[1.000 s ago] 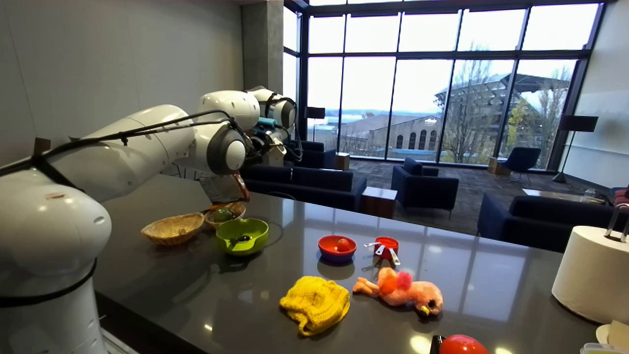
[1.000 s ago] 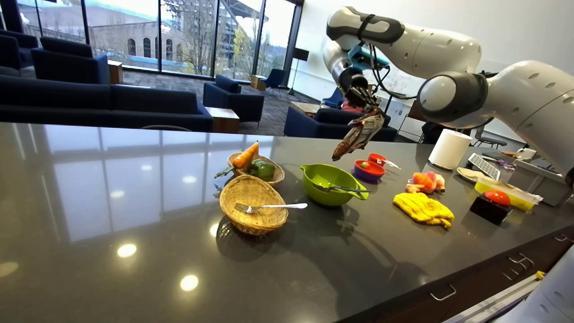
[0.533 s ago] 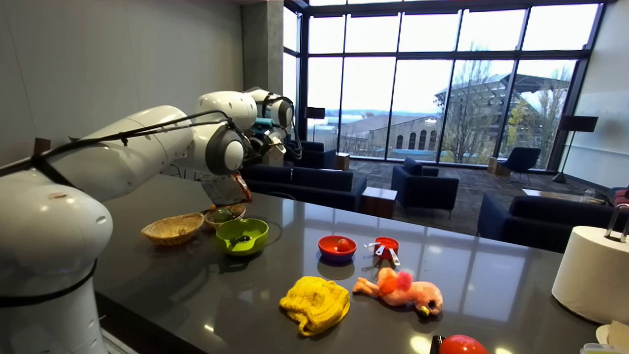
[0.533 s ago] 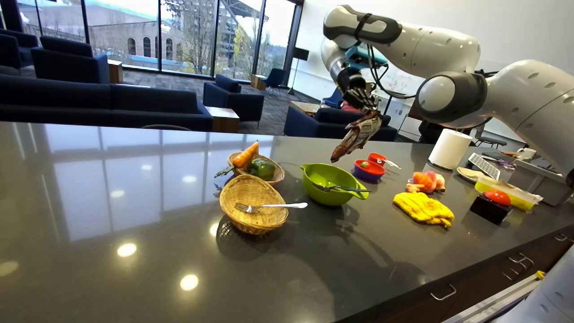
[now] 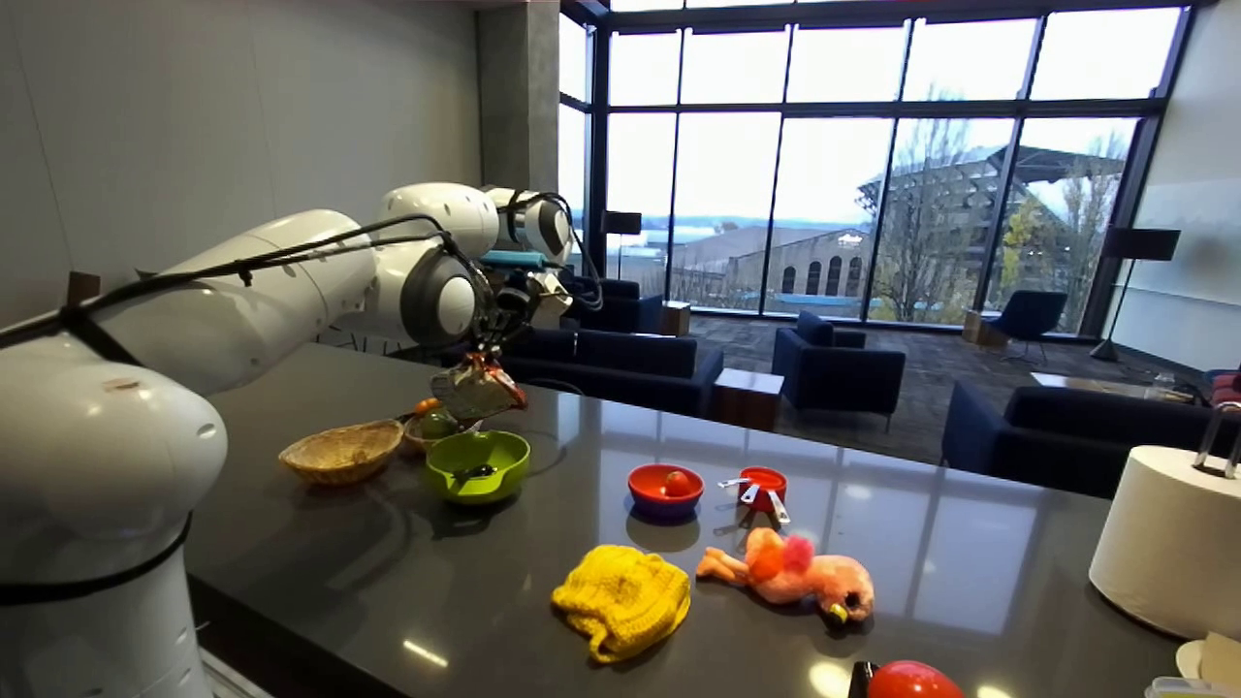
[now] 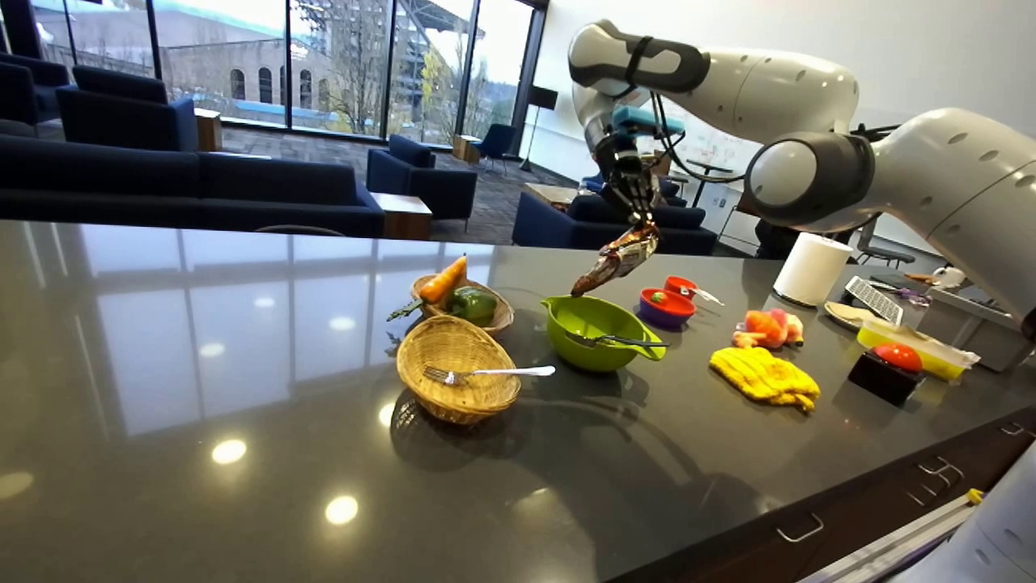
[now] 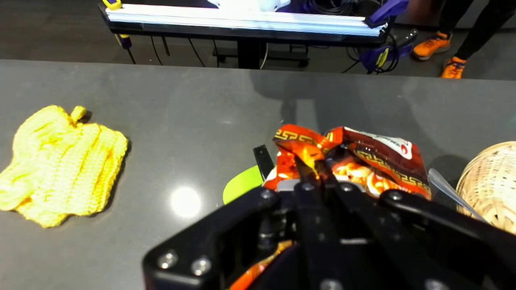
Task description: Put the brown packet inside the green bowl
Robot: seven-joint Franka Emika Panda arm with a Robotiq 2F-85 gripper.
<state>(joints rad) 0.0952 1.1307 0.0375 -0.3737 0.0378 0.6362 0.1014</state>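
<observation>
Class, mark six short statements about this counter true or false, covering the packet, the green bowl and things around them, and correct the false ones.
1. The jaws hold the brown packet. True.
2. A dark-handled utensil rests in the green bowl. True.
3. The brown packet lies inside the green bowl. False: it is held up by the jaws, not in the bowl.
4. A fork lies in a wicker basket, its handle reaching past the rim. True.
5. The carrot lies in the green bowl. False: the carrot leans in another basket, with a green pepper.
6. The paper towel roll lies on its side. False: the paper towel roll stands upright.
</observation>
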